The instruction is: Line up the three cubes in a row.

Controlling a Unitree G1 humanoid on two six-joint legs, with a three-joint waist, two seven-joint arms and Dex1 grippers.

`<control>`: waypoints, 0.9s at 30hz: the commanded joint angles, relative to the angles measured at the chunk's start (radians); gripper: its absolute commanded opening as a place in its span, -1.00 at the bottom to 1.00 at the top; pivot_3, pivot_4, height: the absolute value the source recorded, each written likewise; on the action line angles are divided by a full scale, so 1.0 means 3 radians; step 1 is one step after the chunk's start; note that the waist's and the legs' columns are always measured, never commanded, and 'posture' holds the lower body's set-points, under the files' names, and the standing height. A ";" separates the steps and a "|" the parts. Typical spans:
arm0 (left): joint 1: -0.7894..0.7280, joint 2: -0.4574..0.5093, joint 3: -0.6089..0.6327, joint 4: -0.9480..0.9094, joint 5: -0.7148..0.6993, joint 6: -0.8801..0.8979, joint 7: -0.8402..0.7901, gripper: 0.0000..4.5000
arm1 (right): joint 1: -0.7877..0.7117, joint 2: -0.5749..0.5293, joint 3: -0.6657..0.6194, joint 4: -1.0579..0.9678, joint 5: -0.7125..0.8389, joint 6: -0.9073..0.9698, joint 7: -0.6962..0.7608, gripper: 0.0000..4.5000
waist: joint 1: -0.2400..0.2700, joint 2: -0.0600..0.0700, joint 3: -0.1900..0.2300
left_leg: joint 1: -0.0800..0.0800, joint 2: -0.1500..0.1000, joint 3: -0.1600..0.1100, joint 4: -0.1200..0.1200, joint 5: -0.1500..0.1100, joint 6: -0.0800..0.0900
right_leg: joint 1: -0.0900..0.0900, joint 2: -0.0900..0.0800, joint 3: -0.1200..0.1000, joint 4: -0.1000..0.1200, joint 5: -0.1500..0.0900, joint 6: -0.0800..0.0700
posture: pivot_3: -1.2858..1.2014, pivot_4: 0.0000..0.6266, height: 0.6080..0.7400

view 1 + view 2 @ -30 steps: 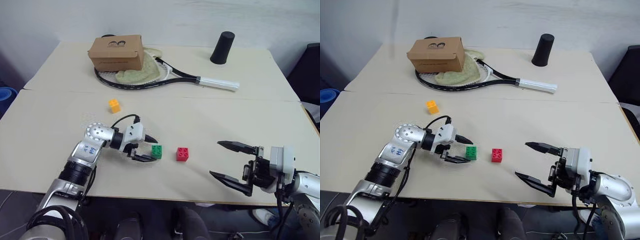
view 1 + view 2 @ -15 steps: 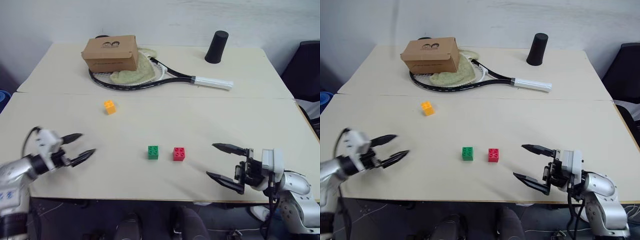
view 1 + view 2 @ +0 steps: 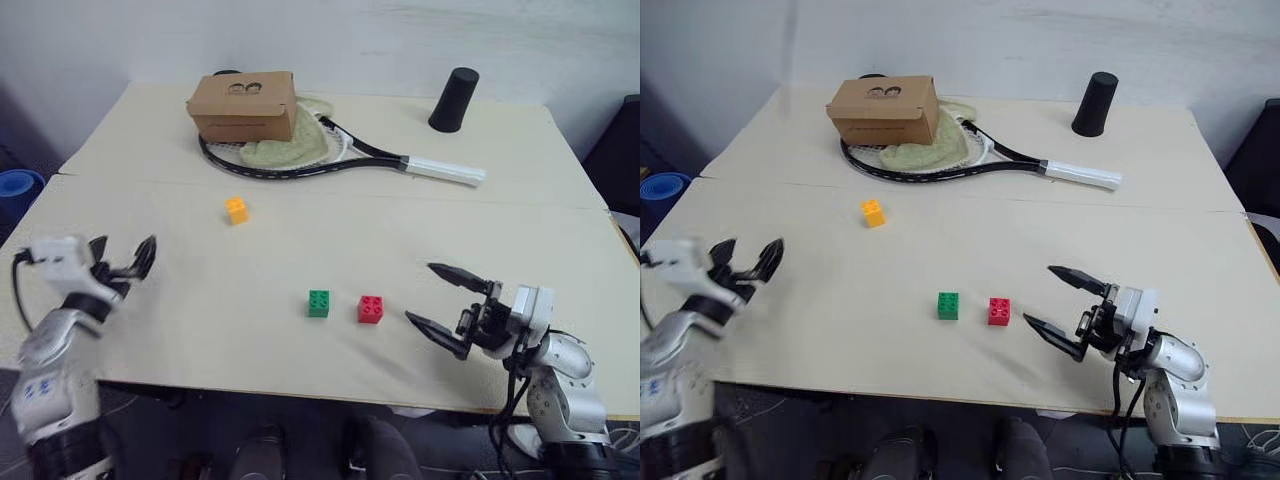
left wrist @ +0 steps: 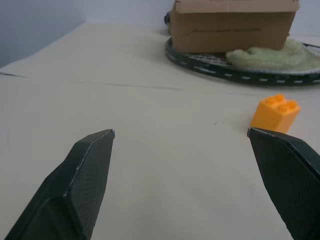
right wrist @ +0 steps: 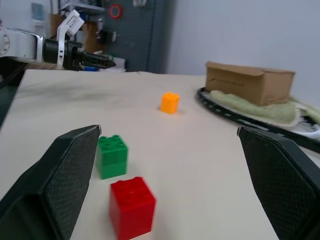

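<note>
A green cube [image 3: 319,303] and a red cube [image 3: 371,309] sit side by side, a small gap apart, near the table's front. The orange-yellow cube [image 3: 237,210] stands alone farther back and to the left. My left gripper [image 3: 125,250] hovers open over the table's left edge, pointing toward the far side, with nothing in it. In its wrist view the orange-yellow cube [image 4: 275,114] lies just ahead of one finger [image 4: 285,160]. My right gripper [image 3: 421,292] is open and empty just right of the red cube, pointing at it; its wrist view shows the red cube [image 5: 132,206] and green cube [image 5: 112,156] close ahead.
At the back left a brown cardboard box [image 3: 243,105] rests on a tennis racket [image 3: 330,155] with a pale green cloth [image 3: 285,148]. A black cup [image 3: 453,100] stands at the back right. A seam [image 3: 500,199] crosses the table [image 3: 520,240].
My left gripper has drawn away from the green cube to the table's left edge, opened and turned to point toward the far side. The right gripper has edged toward the red cube. The cubes stayed put.
</note>
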State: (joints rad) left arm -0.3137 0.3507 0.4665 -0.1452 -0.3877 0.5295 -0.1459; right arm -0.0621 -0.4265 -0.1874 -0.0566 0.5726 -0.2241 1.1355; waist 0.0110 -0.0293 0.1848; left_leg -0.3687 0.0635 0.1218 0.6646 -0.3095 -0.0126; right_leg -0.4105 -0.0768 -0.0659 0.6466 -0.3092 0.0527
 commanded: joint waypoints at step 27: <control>-0.1949 -0.0849 -0.0869 0.2666 0.1082 -0.0816 0.1566 0.99 | 0.0104 -0.0008 0.0190 -0.0559 -0.0041 0.0207 -0.0494 1.00 | -0.0026 -0.0003 0.0000 | -0.0003 0.0003 0.0009 0.0000 0.0005 -0.0006 | -0.0006 0.0013 -0.0023 -0.0006 0.0001 0.0003 | 0.03 -0.52 1.00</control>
State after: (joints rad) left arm -0.8731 0.0984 0.2157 0.6481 -0.0844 0.3131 0.2990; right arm -0.0329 -0.4175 -0.1246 -0.1784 0.5483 -0.1658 0.9947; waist 0.0034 -0.0301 0.1848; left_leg -0.3697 0.0644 0.1246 0.6645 -0.3080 -0.0143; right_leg -0.4122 -0.0732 -0.0736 0.6448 -0.3089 0.0535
